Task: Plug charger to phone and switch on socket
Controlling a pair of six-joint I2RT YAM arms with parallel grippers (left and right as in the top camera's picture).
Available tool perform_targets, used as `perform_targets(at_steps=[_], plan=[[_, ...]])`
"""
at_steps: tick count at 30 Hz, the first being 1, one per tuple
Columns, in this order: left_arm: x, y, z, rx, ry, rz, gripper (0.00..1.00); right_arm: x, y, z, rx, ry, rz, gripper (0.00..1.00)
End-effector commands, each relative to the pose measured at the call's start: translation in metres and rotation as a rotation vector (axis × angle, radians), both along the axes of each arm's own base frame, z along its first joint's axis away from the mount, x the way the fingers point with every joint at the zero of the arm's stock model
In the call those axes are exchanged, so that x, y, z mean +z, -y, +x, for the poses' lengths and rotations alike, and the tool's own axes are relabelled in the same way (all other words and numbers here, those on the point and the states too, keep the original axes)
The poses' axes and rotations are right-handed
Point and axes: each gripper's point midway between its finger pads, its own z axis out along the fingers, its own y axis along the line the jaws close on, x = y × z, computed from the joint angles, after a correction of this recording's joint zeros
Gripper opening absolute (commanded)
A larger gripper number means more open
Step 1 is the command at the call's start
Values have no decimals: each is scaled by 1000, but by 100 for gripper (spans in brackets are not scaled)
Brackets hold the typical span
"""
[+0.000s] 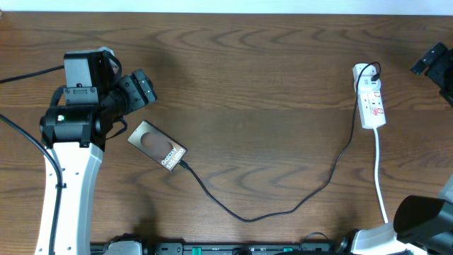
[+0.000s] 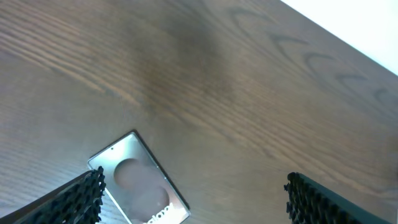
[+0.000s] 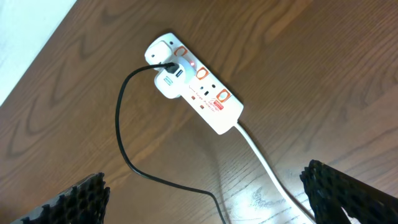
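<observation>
Judging by the overhead view, the plugging step looks finished: the charger [image 1: 248, 218], a thin, limp black cable, meets the 4 o'clock end of the phone [image 1: 157, 145]. From there it sags toward 6 o'clock and climbs to the socket [image 1: 371, 99]. What seems left is the switch.

The phone is a slim, smooth rectangle with a glossy rim and a dark round patch. It lies flat at about 8 o'clock of the surface [image 1: 255, 64], which is dark wood grain with a dull sheen. The socket is at about 2 o'clock: a narrow bar of hard white plastic with red-rimmed switches [image 3: 202, 72] and a stiffer white cord [image 3: 264, 158] trailing toward 6 o'clock. I cannot tell whether any switch is on.

The left gripper [image 2: 196, 183] hangs above the phone, its ridged black fingers spread wide and holding nothing. The right gripper [image 3: 205, 177] is also spread and empty, and looks down on the socket from well above.

The next move probably falls to the left arm. It would descend over the phone, leaving the right arm to press one fingertip on the switch beside the charger's plug, a small target that could make the light socket slide.
</observation>
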Motion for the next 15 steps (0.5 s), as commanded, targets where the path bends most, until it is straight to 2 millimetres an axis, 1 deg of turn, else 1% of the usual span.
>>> perform_targets(at_steps=[1,4,6,9,11,15], plan=[[14,-4,-7,4,23,35,91,2,2,0,-17,2,-6,99],[20,0,-19,-8,46,42,91,2,2,0,-17,2,-6,99],[26,2,-21,-10,99,49,91,2,2,0,-17,2,-6,99],[38,4,-22,-12,242,51,91,2,2,0,-17,2,-6,99],[45,5,-25,-10,367,49,91,2,2,0,-17,2,-6,99],[48,5,-39,-6,590,47,91,2,2,0,-17,2,-6,99]])
